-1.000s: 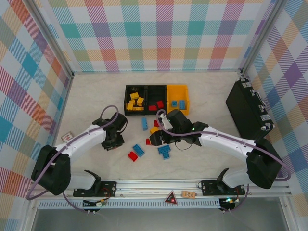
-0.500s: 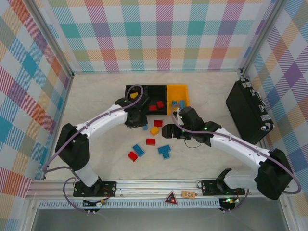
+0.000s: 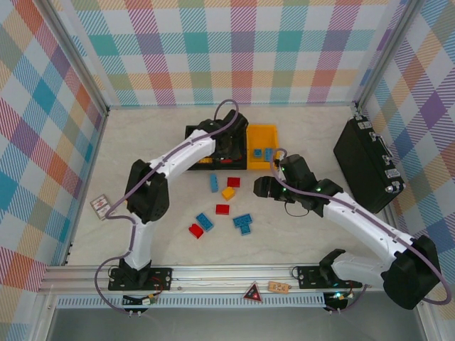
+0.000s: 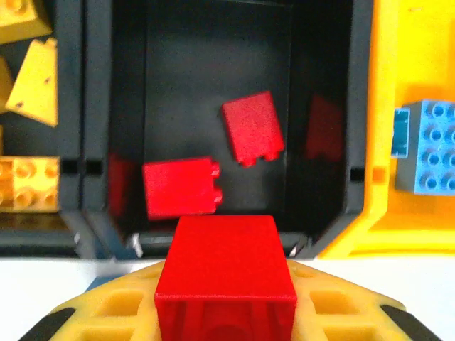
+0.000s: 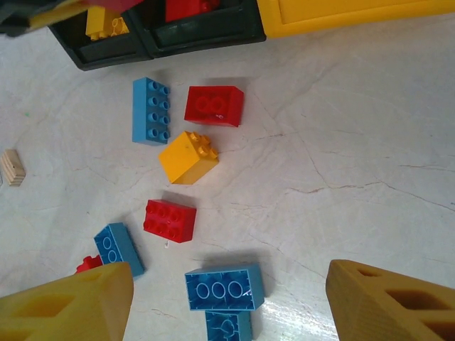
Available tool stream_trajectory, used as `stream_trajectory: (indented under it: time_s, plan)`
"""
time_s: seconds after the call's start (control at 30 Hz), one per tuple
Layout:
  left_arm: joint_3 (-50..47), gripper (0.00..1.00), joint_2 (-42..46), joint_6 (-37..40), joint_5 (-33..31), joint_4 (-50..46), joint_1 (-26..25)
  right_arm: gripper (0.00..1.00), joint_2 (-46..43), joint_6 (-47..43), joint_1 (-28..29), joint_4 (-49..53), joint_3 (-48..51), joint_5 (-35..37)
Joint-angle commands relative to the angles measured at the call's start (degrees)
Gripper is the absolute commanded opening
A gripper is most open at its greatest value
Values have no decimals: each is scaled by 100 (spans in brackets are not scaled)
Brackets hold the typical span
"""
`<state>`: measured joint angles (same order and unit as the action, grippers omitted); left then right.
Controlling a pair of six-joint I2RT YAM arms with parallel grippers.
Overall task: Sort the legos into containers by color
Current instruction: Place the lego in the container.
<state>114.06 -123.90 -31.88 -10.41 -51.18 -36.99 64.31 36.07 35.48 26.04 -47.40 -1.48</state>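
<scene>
Snugly between fingers [image 4: 106, 312], red lego [image 4: 226, 273] (left arm)

The left arm [image 3: 181, 153] and right arm [image 3: 362, 224] wear white shells over black joints, on black bases [image 3: 140, 275]; a lilac cable [image 3: 227, 105] trails each. Their jaws carry yellow-orange pads [image 5: 71, 305] with moulded hollows.

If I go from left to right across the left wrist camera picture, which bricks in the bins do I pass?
yellow bricks in the left black bin → lower red brick → upper red brick, both in the middle black bin → blue brick in the yellow bin
</scene>
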Motion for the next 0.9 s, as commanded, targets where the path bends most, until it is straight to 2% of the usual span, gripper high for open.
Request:
stream_trajectory:
  time_s: [0.0,0.27,0.47,0.6,0.87]
  plan:
    - [575,28,-363,177,68,-235,177,72,-13,62,-74,142,-20,110]
    - [1855,32,-1359,301,289,-471,424,72,72,120,-121,186,8,172]
    - [2339,37,-1781,301,422,-518,548,72,161,169,-130,140,46,192]
    - [2383,51,-1805,268,479,-520,575,72,219,174,-138,134,46,175]
    - [2353,56,-1521,213,723,-551,554,72,257,183,-147,73,63,130]
